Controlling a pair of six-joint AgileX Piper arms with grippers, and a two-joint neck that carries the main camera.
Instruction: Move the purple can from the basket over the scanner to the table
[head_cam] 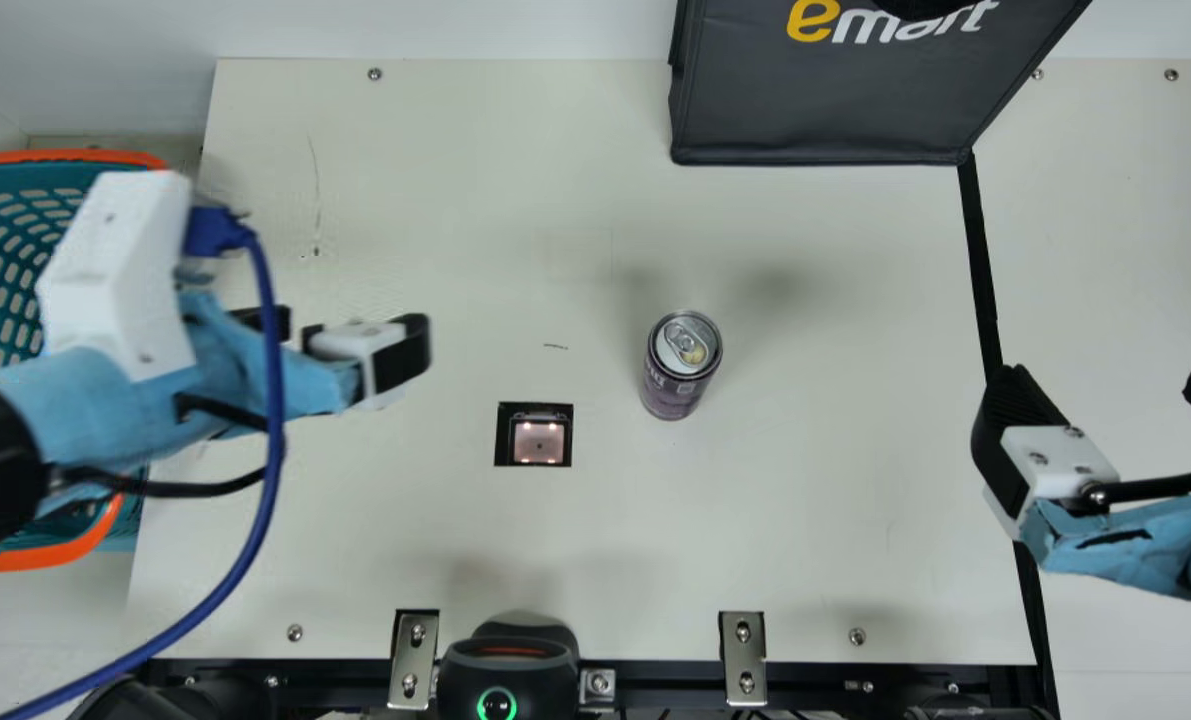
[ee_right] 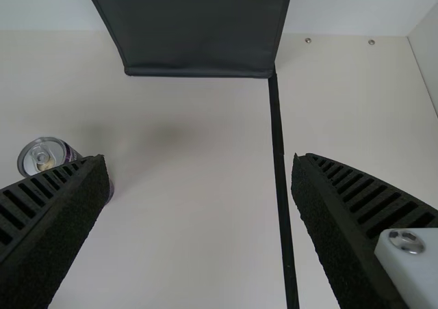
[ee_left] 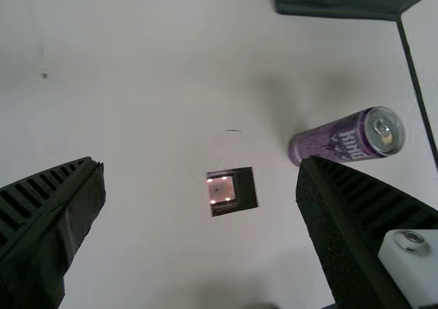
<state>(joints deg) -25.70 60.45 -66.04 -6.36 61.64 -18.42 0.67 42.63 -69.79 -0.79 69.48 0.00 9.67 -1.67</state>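
Tabletop (head_cam: 805, 540), cream, scanner (head_cam: 539, 442) inset, pale wall (head_cam: 475, 28) beyond, dim patches (head_cam: 777, 284), perhaps shadows

The cream table (head_cam: 805, 540) had the scanner (head_cam: 540, 440) set into it, left of the middle, its window lit. The purple can (head_cam: 677, 375) stood upright to the scanner's right and a little farther back. A black bag (head_cam: 825, 115) stood at the far side. From its right corner, a black strip (head_cam: 979, 250) ran nearward. Two metal brackets (head_cam: 743, 660) sat at the near edge.
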